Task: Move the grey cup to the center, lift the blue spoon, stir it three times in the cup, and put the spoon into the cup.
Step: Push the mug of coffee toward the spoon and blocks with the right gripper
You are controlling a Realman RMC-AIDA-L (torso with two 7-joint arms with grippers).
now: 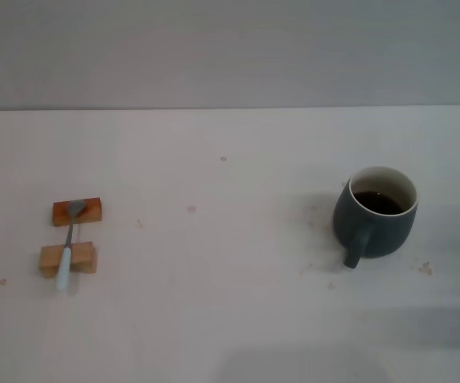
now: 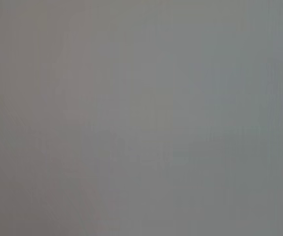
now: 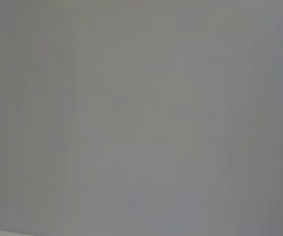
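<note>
Neither gripper appears in any view, so you cannot tell their state. On the desk [image 1: 230, 319], the grey cup [image 1: 375, 219] stands upright toward the right edge, handle nearest you. Near the left edge, the blue spoon [image 1: 68, 255] bridges two wooden blocks [image 1: 77, 211].

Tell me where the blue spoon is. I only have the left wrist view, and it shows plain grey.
Observer: In the head view, the blue spoon lies on the left side of the table. It bridges two small blocks, with its bowl on the orange block and its handle across the tan block.
Operator: And the grey cup?
Observer: The grey cup stands upright on the right side, not at the center, well apart from the spoon.
Operator: Which way does its handle face?
Observer: The loop handle points toward the robot, on the cup's near side.
</note>
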